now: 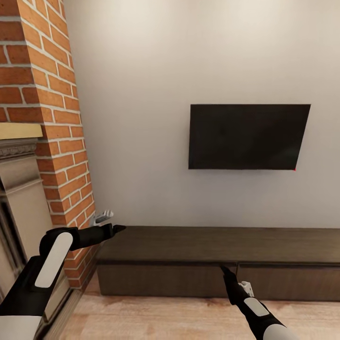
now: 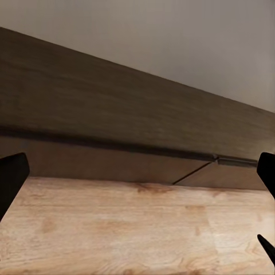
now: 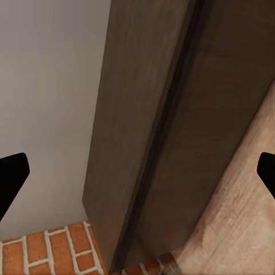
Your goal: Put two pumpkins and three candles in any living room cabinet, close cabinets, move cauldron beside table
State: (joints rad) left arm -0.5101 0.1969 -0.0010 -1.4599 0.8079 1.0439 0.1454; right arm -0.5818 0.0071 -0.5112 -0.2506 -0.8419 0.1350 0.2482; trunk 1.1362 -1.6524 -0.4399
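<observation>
1. Cabinet (image 1: 222, 245): one long, very low unit of dark-brown wood grain with a flat matte top. Two wide, flat, handleless fronts are counted, both shut, divided by a thin vertical seam. It is set against the wall at 12 o'clock, running off toward 3 o'clock. Nothing is seen on its top; the interior is hidden.
2. Left gripper (image 1: 119, 228): black, held at the cabinet's left end at about 10 o'clock. In the left wrist view the two dark fingers (image 2: 11, 177) are spread wide, with nothing between them.
3. Right gripper (image 1: 222, 269): black, slender, pointed left of the seam between the fronts. Its fingers (image 3: 11, 177) are likewise parted and empty.
4. Television (image 1: 249, 137): one flat black rectangle, mounted on the plain pale wall (image 1: 141, 94).
5. Brick column (image 1: 56, 118): red-orange brick with pale mortar, at 9 o'clock.
6. Floor (image 1: 165, 318): light wood planks, grained.
</observation>
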